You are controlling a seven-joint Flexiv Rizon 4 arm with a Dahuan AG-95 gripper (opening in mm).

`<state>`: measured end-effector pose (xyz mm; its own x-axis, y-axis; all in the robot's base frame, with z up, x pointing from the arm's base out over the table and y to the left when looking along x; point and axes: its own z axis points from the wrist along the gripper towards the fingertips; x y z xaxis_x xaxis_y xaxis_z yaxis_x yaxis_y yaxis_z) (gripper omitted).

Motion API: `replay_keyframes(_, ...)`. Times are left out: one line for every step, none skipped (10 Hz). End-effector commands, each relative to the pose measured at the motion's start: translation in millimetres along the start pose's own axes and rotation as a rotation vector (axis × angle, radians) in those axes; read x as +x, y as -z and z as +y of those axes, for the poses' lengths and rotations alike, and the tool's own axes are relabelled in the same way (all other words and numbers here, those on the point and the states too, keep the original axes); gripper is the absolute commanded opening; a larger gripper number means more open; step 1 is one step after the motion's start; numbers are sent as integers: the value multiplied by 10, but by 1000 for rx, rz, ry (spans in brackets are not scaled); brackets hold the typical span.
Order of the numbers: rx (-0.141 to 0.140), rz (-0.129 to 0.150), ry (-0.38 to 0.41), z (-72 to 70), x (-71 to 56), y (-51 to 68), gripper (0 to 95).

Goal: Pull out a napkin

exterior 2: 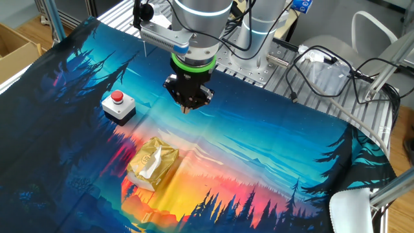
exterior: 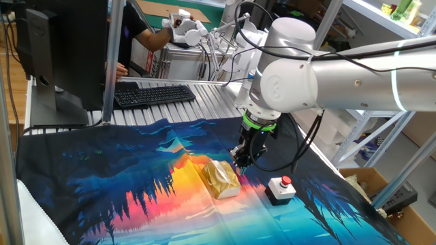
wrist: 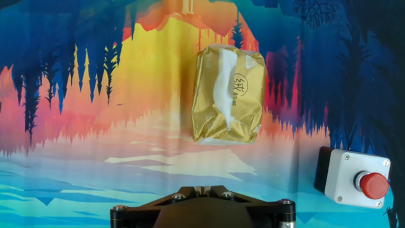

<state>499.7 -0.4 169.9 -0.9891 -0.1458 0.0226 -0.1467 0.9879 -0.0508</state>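
The shiny gold tissue pack (wrist: 229, 95) lies on the colourful cloth. A white napkin (wrist: 224, 79) shows as a strip along the pack's top slot, still inside the pack. The pack also shows in one fixed view (exterior: 221, 178) and in the other fixed view (exterior 2: 152, 162). My gripper (exterior 2: 188, 107) hangs above the cloth, apart from the pack and between it and the table's back edge. Its fingers are closed together with nothing between them. In the hand view the fingertips (wrist: 202, 189) meet at the bottom edge, below the pack.
A small grey box with a red button (wrist: 353, 178) stands on the cloth beside the pack, also in the fixed views (exterior: 280, 189) (exterior 2: 118, 105). A keyboard (exterior: 153, 94) and a monitor (exterior: 61, 47) stand behind the cloth. Cables (exterior 2: 336, 65) lie on the metal table.
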Motion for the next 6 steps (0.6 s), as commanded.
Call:
replay_keyframes(0, -1, 0, -8, -9, -12, 0)
replay_keyframes(0, -3, -1, -16, -17, -27, 0)
replay_keyframes(0, -4, 0, -24, -21, -35, 0)
replay_keyframes(0, -4, 0, -27, -23, -39, 0)
replay_keyframes(0, -5, -1, -37, -35, -50, 0)
replay_keyframes(0, -5, -2, -45, -52, -62, 0)
